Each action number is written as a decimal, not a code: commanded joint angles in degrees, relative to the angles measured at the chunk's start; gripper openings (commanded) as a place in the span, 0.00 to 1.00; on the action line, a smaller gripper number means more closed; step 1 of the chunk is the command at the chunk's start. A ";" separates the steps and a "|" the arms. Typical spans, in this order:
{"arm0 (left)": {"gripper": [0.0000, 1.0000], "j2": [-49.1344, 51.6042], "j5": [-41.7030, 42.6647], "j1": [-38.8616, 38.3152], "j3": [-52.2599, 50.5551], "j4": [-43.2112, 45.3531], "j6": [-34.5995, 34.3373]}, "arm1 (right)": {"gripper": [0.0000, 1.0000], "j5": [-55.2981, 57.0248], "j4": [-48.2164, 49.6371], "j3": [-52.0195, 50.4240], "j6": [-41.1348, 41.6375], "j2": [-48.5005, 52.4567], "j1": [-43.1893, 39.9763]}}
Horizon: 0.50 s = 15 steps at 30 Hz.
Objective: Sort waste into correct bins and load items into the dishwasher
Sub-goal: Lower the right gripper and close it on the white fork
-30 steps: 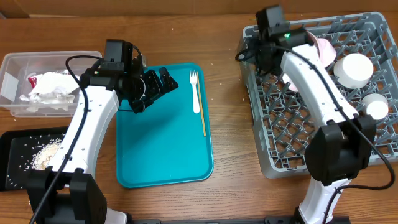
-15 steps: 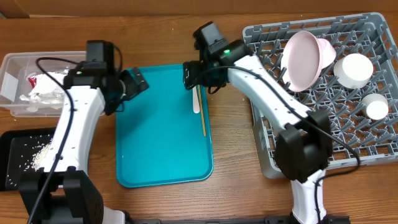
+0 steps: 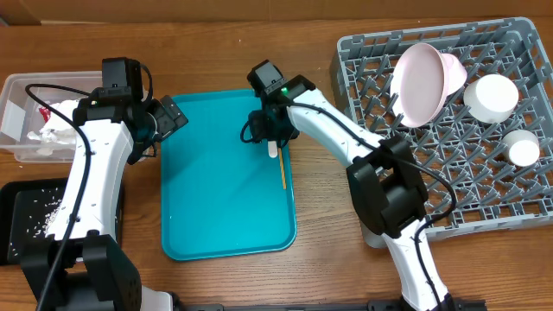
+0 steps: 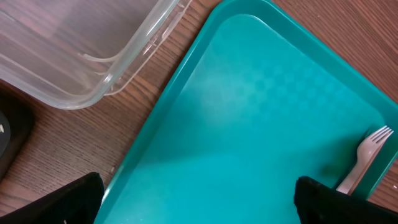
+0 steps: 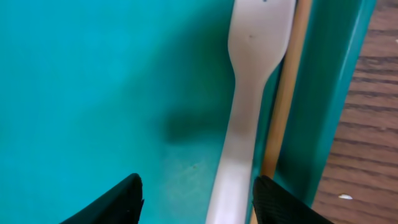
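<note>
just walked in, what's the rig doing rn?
The right gripper hangs open just above the white fork, which lies on the teal tray beside a wooden stick; nothing is gripped yet. The left gripper is open and empty over the tray's left edge, next to the clear tub. A bowl and two cups sit in the grey rack. Crumbs lie in the black tray.

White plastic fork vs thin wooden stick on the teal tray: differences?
The white plastic fork is broad and flat, widening to its head; the thin wooden stick is tan, narrow and even. The stick lies nearer the right rim of the flat teal tray, the fork inboard of it. Both lie flat, side by side, roughly parallel.
</note>
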 commanded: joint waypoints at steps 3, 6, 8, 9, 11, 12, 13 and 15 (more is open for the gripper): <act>1.00 0.04 -1.22 -0.02 0.37 0.02 -0.35 | 0.60 2.84 0.90 0.61 0.04 0.81 1.05; 1.00 0.04 -1.20 -0.02 0.37 0.04 -0.37 | 0.60 2.89 1.16 0.61 0.04 2.38 1.05; 1.00 0.04 -1.22 -0.02 0.37 0.04 -0.37 | 0.60 2.91 1.11 0.61 0.04 2.73 1.05; 1.00 0.04 -1.22 -0.02 0.37 0.04 -0.37 | 0.60 3.02 1.16 0.61 0.04 2.75 1.05; 1.00 0.04 -1.27 0.00 0.37 0.07 -0.35 | 0.60 3.43 1.40 0.61 0.09 2.75 1.05; 1.00 0.04 -1.29 0.00 0.37 0.07 -0.35 | 0.60 3.56 1.51 0.61 0.09 2.75 1.05; 1.00 0.04 -1.27 0.00 0.37 0.07 -0.37 | 0.60 3.52 1.55 0.61 0.48 2.75 1.05; 1.00 0.04 -1.22 0.00 0.37 0.07 -0.37 | 0.56 3.56 1.49 0.61 1.09 2.75 1.05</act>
